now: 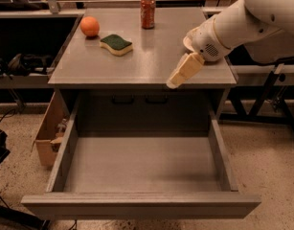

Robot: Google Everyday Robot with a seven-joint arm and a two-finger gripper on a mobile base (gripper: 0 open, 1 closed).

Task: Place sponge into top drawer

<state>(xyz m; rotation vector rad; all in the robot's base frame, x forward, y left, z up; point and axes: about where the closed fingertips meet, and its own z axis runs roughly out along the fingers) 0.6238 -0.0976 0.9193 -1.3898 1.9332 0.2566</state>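
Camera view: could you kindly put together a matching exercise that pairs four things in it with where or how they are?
Things:
1. sponge
2. soda can
3. top drawer
4. end effector

Places or states:
A. pulled open at the front
B. near the back edge of the cabinet top
C. over the cabinet top's front right edge
D. just right of the orange

Pairs: 1-D, 2-B, 3-A, 4-C.
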